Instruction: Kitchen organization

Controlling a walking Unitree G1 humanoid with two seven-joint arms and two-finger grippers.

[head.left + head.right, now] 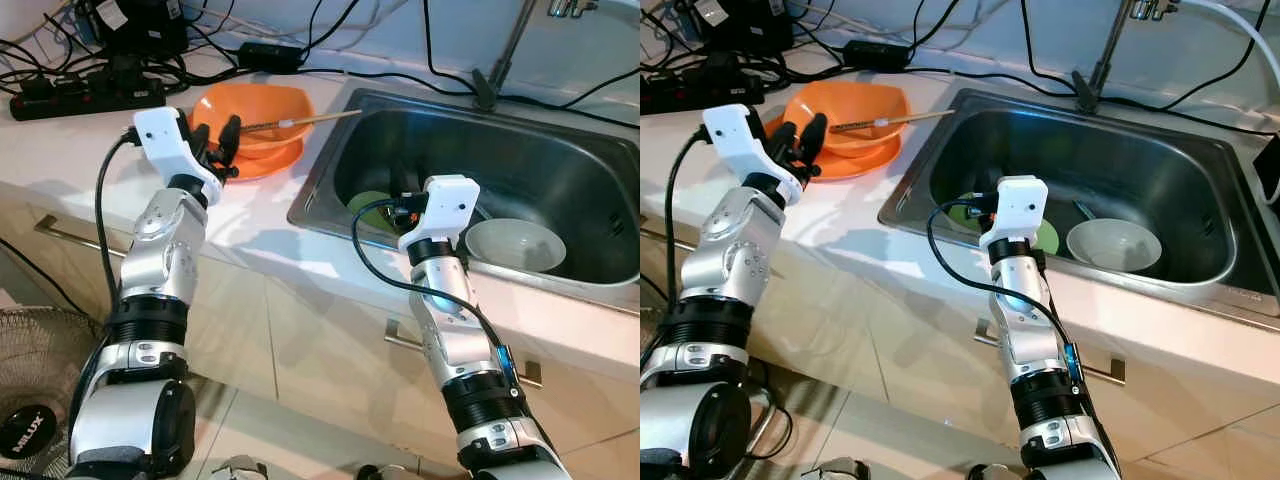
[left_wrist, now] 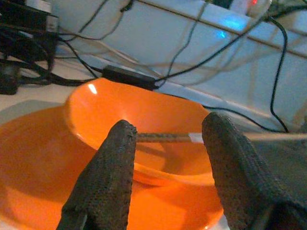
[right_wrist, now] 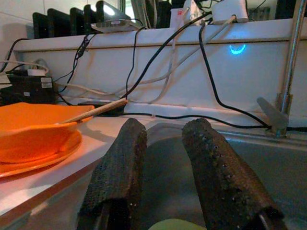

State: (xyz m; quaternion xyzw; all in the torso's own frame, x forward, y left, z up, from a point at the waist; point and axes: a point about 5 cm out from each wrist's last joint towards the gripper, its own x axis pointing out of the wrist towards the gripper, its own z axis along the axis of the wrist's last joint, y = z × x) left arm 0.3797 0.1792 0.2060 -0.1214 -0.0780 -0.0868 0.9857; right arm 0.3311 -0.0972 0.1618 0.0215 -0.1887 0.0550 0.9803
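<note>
On the counter, glossy orange bowl (image 1: 252, 118) on matching plate (image 1: 262, 160), left gripper (image 1: 218, 148) fingers apart.

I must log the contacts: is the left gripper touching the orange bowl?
Apart. In the left wrist view the left gripper is open, and the orange bowl sits beyond its fingertips, with a visible gap.

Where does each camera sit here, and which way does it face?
Head stereo pair: looks down at counter and sink; both silver arms show.
Left wrist: looks along the open left gripper at the orange bowl.
Right wrist: looks along the open right gripper across the sink rim.
All views share the orange bowl and chopstick.
</note>
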